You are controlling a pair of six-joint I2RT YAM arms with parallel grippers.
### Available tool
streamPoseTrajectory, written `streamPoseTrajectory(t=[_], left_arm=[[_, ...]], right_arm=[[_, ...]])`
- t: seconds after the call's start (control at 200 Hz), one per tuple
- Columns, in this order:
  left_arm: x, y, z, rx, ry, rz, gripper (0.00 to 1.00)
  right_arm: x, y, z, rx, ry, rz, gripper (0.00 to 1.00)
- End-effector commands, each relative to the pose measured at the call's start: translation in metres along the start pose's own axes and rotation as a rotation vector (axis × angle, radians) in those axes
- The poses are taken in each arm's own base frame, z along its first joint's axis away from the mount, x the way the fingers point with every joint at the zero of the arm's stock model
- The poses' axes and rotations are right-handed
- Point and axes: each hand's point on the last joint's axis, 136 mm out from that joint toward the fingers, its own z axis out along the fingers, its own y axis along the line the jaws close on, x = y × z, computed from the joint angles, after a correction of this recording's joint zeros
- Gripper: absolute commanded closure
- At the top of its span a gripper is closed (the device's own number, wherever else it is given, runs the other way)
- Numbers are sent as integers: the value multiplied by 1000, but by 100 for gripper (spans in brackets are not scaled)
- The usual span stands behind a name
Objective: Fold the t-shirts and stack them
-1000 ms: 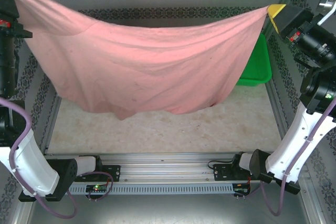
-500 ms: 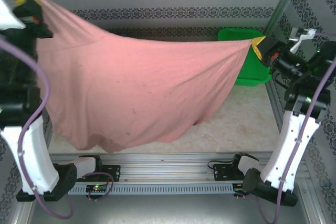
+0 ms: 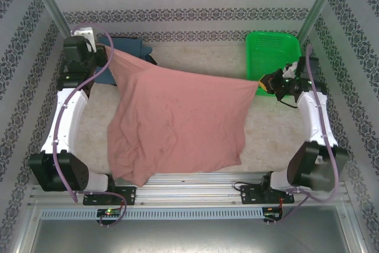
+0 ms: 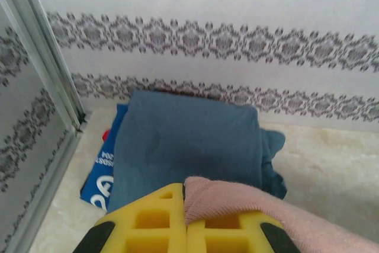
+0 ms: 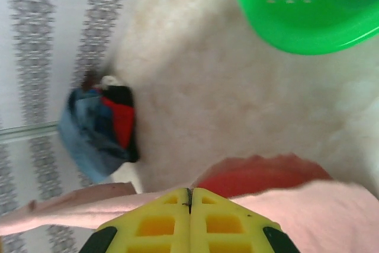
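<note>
The large dusty-pink t-shirt [image 3: 177, 122] stretches across the table, its near hem lying by the front rail. My left gripper [image 3: 108, 54] is shut on its back-left corner, and the left wrist view has pink cloth [image 4: 237, 197] pinched between the yellow fingertips [image 4: 185, 191]. My right gripper [image 3: 265, 84] is shut on the back-right corner, with pink cloth [image 5: 323, 211] on both sides of its closed tips [image 5: 189, 192] and a red patch [image 5: 260, 173] beneath. A folded blue-grey t-shirt [image 4: 183, 140] tops the stack of folded t-shirts [image 3: 127, 48] at the back left, just beyond the left gripper.
A green mesh basket [image 3: 273, 54] stands at the back right, close behind the right gripper. Patterned walls and metal posts [image 3: 44, 1] close in the sides and back. Bare table [image 3: 278, 140] shows to the right of the pink shirt.
Both arms have come down and reached toward the back of the table. The pink shirt, held high and stretched before, now drapes low over the table.
</note>
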Motion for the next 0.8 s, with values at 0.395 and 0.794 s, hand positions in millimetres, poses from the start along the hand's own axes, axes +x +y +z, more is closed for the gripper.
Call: streamPoseTrajectory(t=[0.395, 0.794], left_arm=[[18, 4, 83, 29, -27, -40, 100], [17, 6, 74, 93, -27, -124, 100]], right_arm=[[-50, -22, 109, 337, 30, -304, 100], [-68, -10, 116, 335, -90, -374, 100]])
